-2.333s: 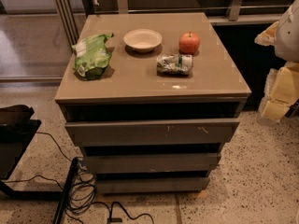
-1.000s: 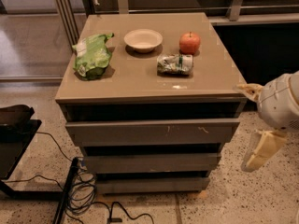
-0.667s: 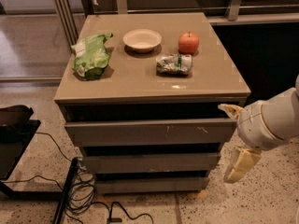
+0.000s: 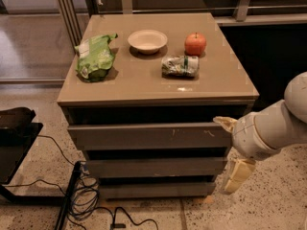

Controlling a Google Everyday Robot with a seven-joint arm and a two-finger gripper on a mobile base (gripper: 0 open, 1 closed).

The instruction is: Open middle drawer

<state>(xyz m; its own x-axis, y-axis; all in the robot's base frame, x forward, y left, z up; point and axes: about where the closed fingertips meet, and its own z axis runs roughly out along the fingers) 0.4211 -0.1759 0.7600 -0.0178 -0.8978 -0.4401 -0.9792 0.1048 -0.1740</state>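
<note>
The middle drawer (image 4: 156, 167) is the medium-height plain taupe-grey front in the cabinet, between the taller scratched front (image 4: 148, 136) above and the slim front (image 4: 153, 189) below. It stands pushed in. My gripper (image 4: 231, 150) is at the right end of the drawer fronts, on a white arm coming in from the right. It is open and empty: one cream finger (image 4: 224, 122) lies by the scratched front's right end, and the other (image 4: 238, 175) hangs just right of the middle drawer's right end.
On the cabinet top (image 4: 144, 83) lie a green chip bag (image 4: 96, 57), a white bowl (image 4: 147, 40), a red apple (image 4: 195, 43) and a crushed can (image 4: 179, 66). Black cables (image 4: 84, 195) and a dark object (image 4: 14, 128) sit on the floor at the left.
My arm has come down from the upper right and moved left, bringing the gripper up to the right end of the drawer fronts. The drawers have not moved.
</note>
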